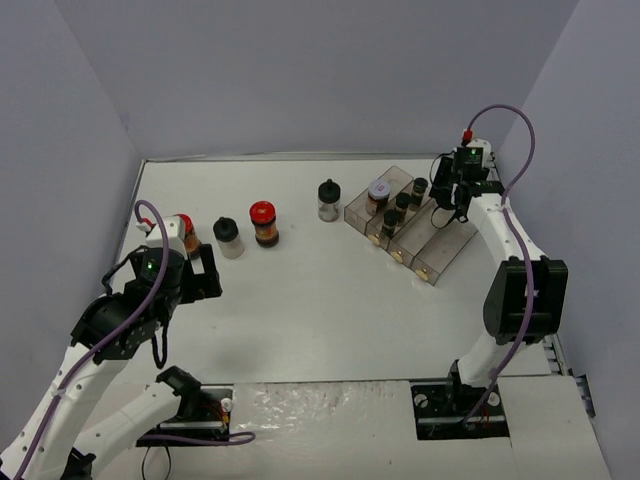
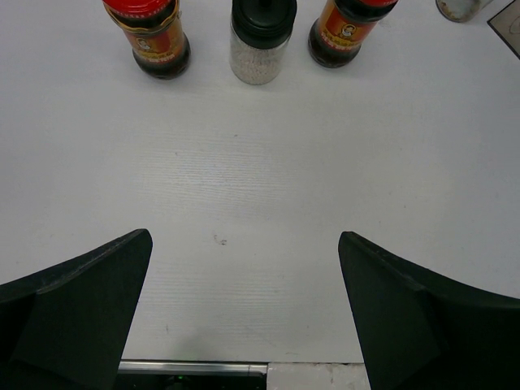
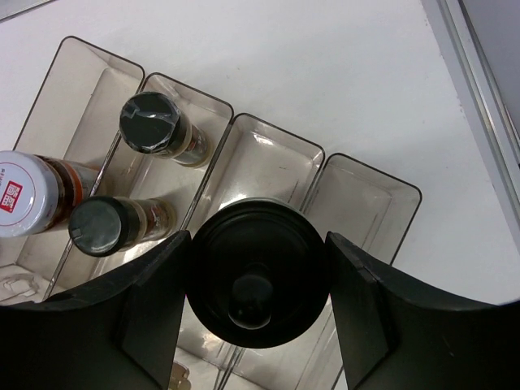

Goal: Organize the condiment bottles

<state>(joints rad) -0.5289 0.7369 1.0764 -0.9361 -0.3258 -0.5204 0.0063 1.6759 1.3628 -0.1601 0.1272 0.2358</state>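
Above the clear tray [image 3: 280, 134], at the tabletop's [image 1: 320, 300] 2 o'clock, the right pincer [image 3: 260, 278] gripped a black-capped jar [image 3: 260, 236] over one compartment. It ought to descend straight, clear of both walls, before releasing. The left pincer [image 2: 244, 309] stood wide open.

Your left arm [image 1: 110, 330] is folded up pretty low on the left side with the forearm reaching away from its base, and the left gripper [image 2: 244, 244] slants downward with its jaws spread wide, nothing between them. Your right arm [image 1: 512, 275] stands tall and stretches out to the far right, wrist tipped over. That leaves the right gripper [image 3: 258, 244] slanting downward, both fingers pressed against the cap of a black-capped bottle [image 3: 258, 284].
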